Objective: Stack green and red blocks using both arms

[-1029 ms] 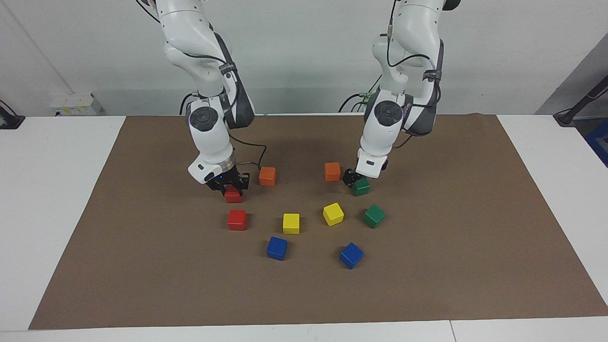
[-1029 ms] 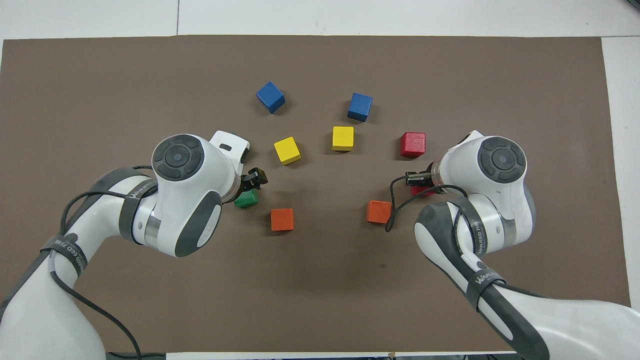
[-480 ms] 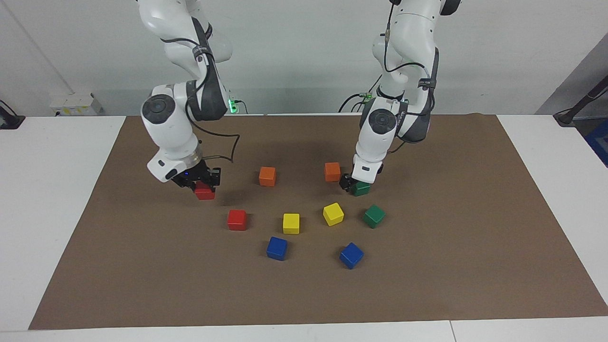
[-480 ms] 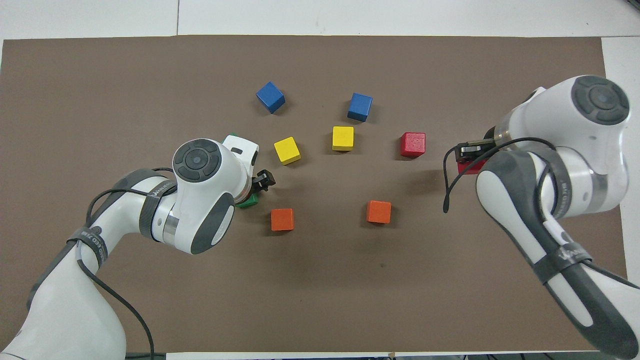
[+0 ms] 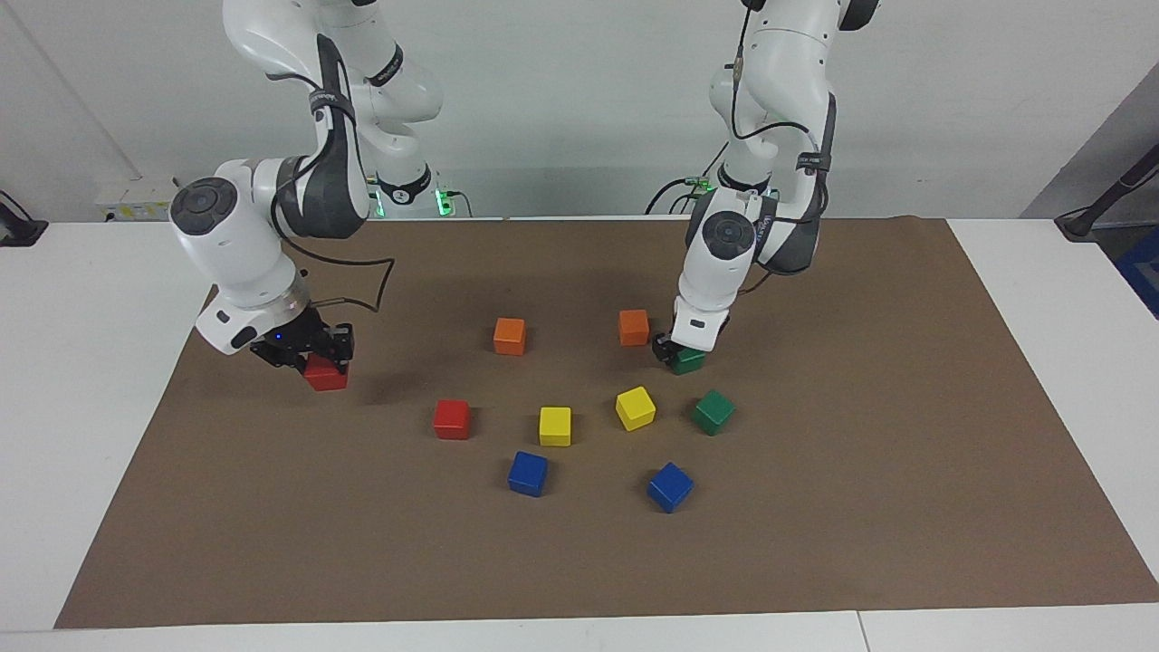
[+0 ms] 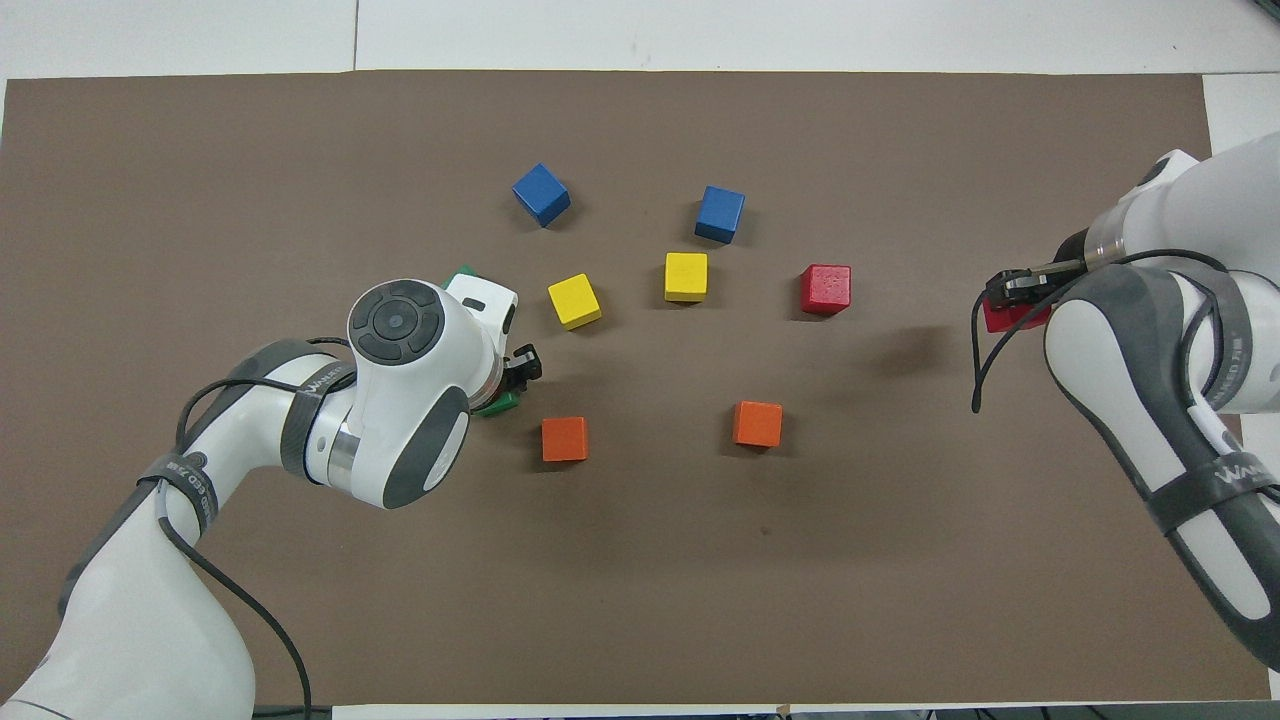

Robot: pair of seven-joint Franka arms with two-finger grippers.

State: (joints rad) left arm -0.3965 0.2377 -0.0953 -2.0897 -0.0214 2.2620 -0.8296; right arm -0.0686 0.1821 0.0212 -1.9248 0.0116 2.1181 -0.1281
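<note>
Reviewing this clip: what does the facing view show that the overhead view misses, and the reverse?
Only the facing view shows the free green block whole and the left gripper down at the other green block. Both views show all four edges of the brown mat. Both show the right gripper holding a red block up over the mat toward the right arm's end, and the free red block.

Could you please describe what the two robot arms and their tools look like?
Both arms are glossy white, rounded and jointed, with dark grey round joint caps, grey bands with white lettering, and loose black cables. The left tool and right tool are small, black and two-fingered.
</note>
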